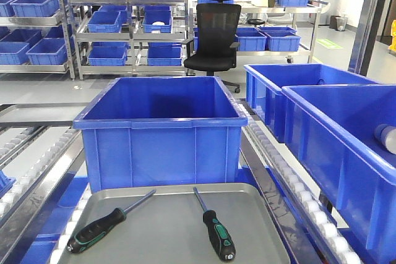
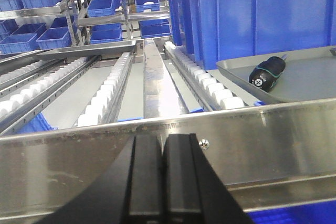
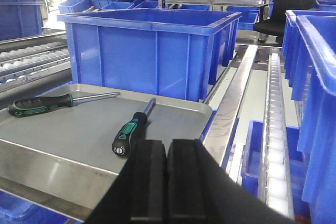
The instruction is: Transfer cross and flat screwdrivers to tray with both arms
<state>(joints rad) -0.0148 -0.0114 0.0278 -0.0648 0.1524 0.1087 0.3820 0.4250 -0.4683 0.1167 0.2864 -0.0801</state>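
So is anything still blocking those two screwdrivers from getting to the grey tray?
Nothing visible does. Both screwdrivers already lie on the tray: the left screwdriver and the right screwdriver, apart from each other. The big blue bin stands behind the tray, not in the way. Both grippers look shut and empty.

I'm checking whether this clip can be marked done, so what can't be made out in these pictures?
- Front view: no arm shows; the tray is cut off by the bottom edge.
- Left wrist view: the left screwdriver shows only its handle butt; the handle hides its shaft.
- Both wrist views: left pincer and right pincer look shut, fingers cropped below.
- Right screwdriver: tip type too small to tell.
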